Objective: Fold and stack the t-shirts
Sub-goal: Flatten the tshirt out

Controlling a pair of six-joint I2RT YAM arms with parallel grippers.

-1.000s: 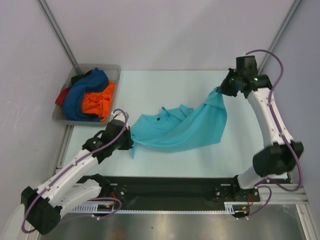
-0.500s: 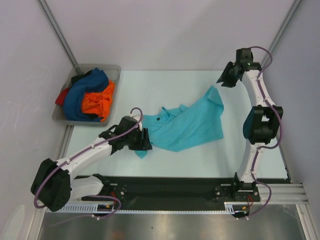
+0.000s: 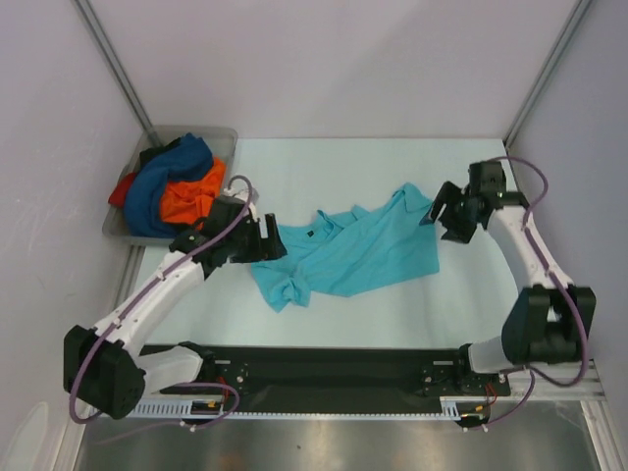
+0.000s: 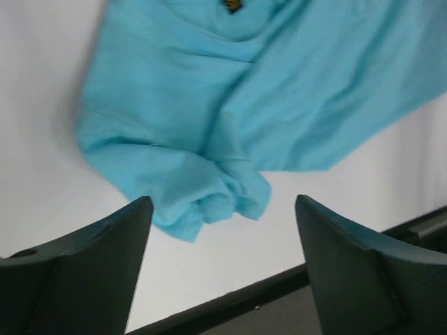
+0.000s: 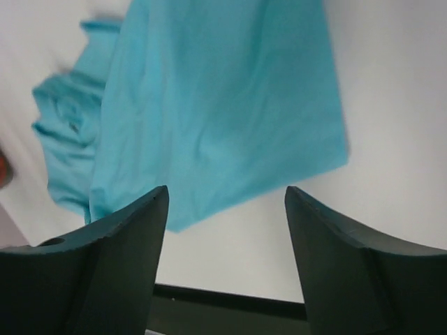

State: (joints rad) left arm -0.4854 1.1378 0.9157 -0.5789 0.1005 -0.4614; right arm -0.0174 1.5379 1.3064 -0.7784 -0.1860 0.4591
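The only label in sight is a small dark tag [image 3: 311, 235] at the neckline of the turquoise t-shirt [image 3: 348, 257]. It is too small to read from above, and it is blurred and cut off at the upper edge of the left wrist view [image 4: 232, 5].

The shirt lies crumpled in the middle of the tabletop [image 3: 324, 167], between the two arms. The left gripper [image 3: 267, 240] is at its left end and the right gripper [image 3: 439, 211] at its right end. Both sets of jaws stand apart with nothing in them.

Only the top view shows the grey tray [image 3: 224, 132] at the far left corner, heaped with a dark blue shirt [image 3: 162, 186], an orange shirt [image 3: 191, 201] and a red shirt [image 3: 120, 189]. The left wrist view shows a bunched, rolled corner of the turquoise cloth [image 4: 230, 105] just beyond the gripper [image 4: 222, 202]. The right wrist view shows a smoother panel [image 5: 209, 105] with a straight edge lying ahead of the gripper [image 5: 225, 190].

A second ago the shirt was stretched between the two clamped grippers, its right end lifted toward the far right corner. It has since been let go and has settled flat, and the right arm has come down and toward the front.
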